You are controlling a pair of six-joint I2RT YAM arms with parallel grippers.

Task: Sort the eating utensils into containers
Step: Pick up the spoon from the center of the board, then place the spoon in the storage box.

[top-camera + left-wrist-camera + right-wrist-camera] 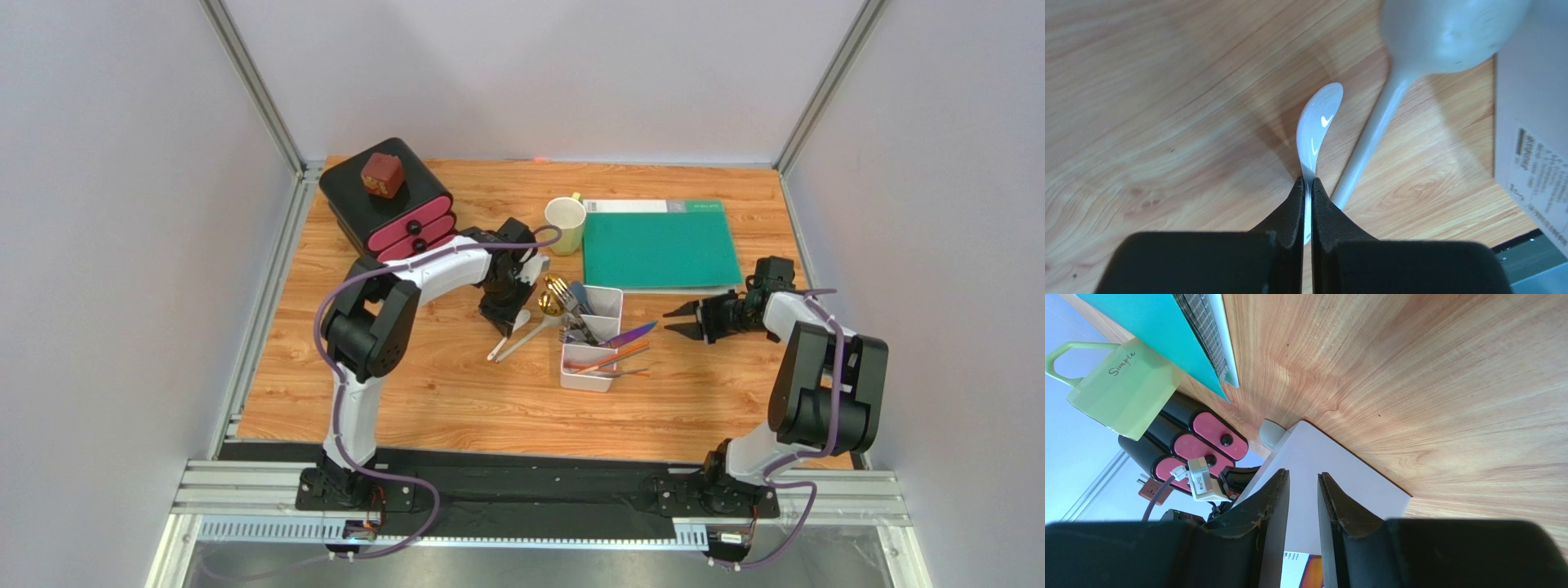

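Note:
My left gripper (501,321) is shut on the handle of a small white spoon (1319,119), low over the wood just left of the white divided tray (601,382). A second, larger pale spoon (1379,122) lies beside it, its bowl toward the tray wall (1530,116). The tray holds silver pieces, a gold fork (556,294), a purple piece (631,332) and orange-brown sticks (610,359). My right gripper (678,316) is open and empty just right of the tray; in the right wrist view its jaws (1303,478) point at the tray's white wall (1339,459).
A black box with pink drawers (390,202), a brown block on top, stands at the back left. A pale green mug (564,223) and a green folder (660,245) lie behind the tray. Grey walls close in the table on three sides.

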